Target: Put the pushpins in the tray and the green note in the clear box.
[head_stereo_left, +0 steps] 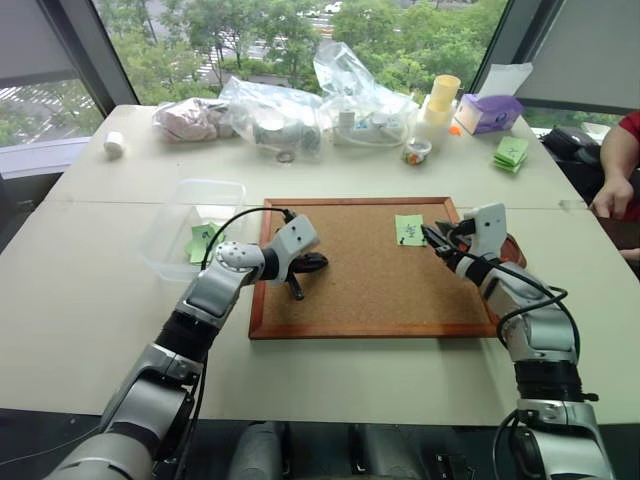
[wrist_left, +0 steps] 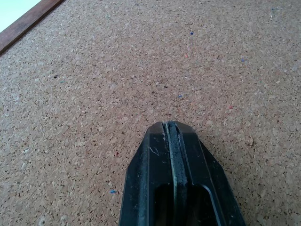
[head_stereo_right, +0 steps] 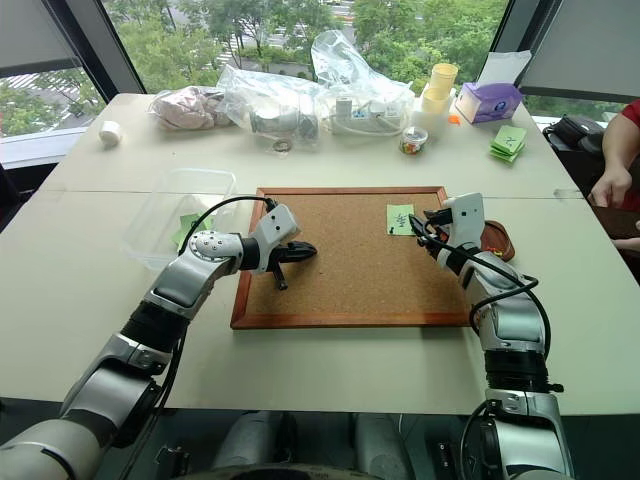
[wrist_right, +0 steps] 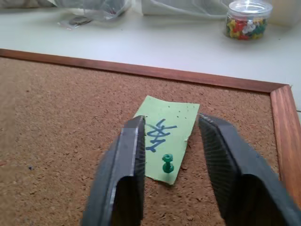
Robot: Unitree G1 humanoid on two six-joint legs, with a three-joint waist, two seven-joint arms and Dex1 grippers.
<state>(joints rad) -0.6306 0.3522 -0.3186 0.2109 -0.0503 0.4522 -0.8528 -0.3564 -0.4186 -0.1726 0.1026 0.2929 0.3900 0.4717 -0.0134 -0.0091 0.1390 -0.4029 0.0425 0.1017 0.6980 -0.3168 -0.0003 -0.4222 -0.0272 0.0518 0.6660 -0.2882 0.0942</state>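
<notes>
Lying flat on the corkboard (head_stereo_left: pixel 370 270) near its far right corner: green note (wrist_right: pixel 167 136), a green pushpin (wrist_right: pixel 167 163) stuck through its near edge. Hovering just short of it, right gripper (wrist_right: pixel 171 141), fingers spread apart, note and pin showing between them. Resting over the board's left part, left gripper (wrist_left: pixel 173 129), fingers pressed together, gripping nothing. Sitting beside the board: clear box (head_stereo_left: pixel 190 225) at left, tray (head_stereo_right: pixel 497 240) at right behind the right wrist.
</notes>
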